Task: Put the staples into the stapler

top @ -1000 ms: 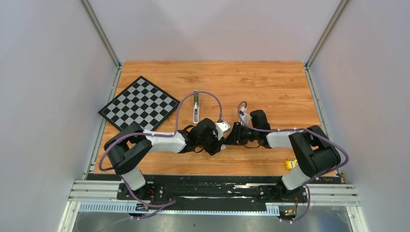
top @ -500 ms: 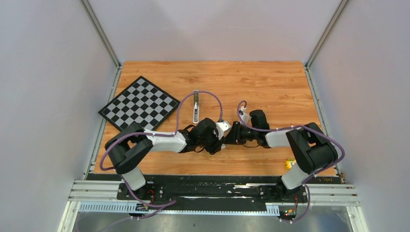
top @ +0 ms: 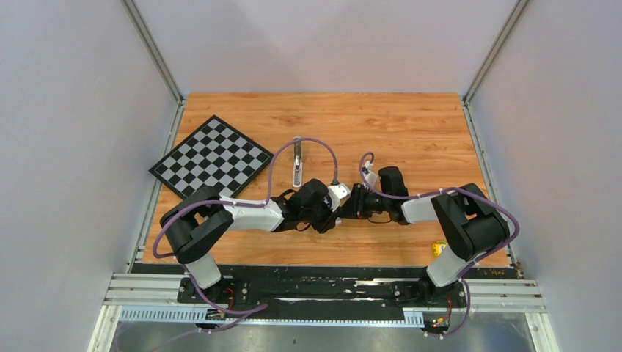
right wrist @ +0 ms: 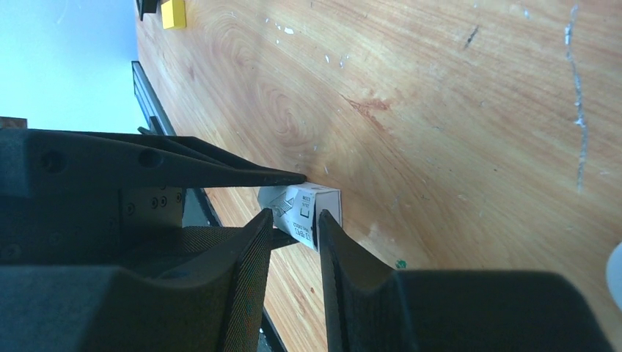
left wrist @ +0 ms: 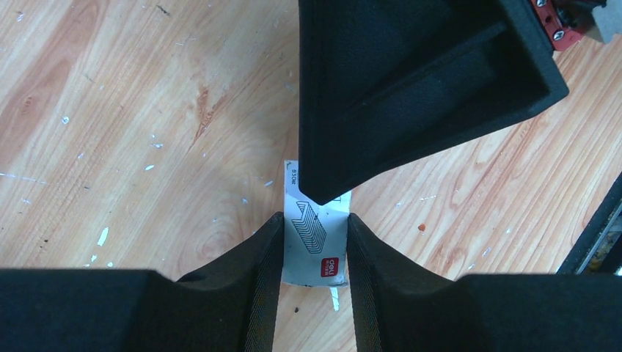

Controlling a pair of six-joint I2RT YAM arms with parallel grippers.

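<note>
Both pincers are sitting tip to tip at the middle of the top view: the left gripper (left wrist: 314, 224) is clamping the white staple box (left wrist: 317, 248) and the right gripper is at its end, while the stapler (top: 297, 166) is lying just above them.

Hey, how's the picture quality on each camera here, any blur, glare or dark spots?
Top view: even, soft light, sharp throughout, no glare on the table. Left wrist: black fingers show little detail, but the box print is crisp. Right wrist: own fingers dark, upper-left corner washed out pale.
</note>
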